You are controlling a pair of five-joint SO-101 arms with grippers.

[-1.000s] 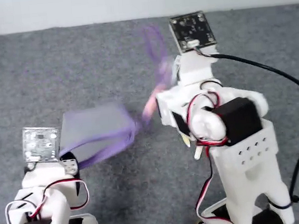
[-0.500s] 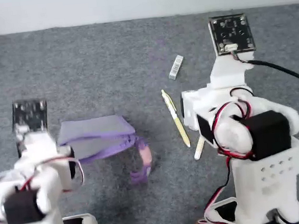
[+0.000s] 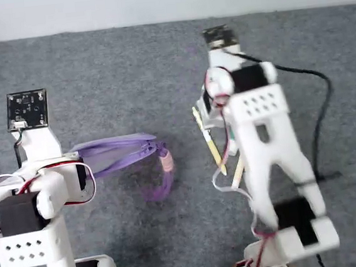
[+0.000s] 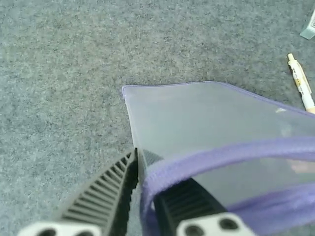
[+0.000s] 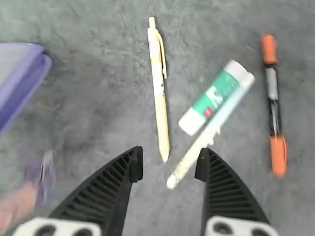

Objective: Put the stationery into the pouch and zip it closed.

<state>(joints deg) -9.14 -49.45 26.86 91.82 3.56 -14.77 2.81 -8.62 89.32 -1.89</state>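
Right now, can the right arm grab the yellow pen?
Probably yes. The right gripper hangs open over the yellow pen, nothing lies between them, though a white stick lies close beside its tip.

- The pouch [image 4: 206,123]: its end farthest from the left claw [image 4: 140,156] is cut off by the frame edge.
- The pen [image 4: 300,81], ahead of that claw past the pouch, is cut off partway.
- A white thing [image 4: 310,27] beyond the pen shows a corner only; cannot tell what it is.
- The strap [image 5: 37,174] beside the right claw [image 5: 170,152] is blurred.
- High view: the right arm [image 3: 258,119] lies over part of the pen and of the stick [image 3: 237,173].
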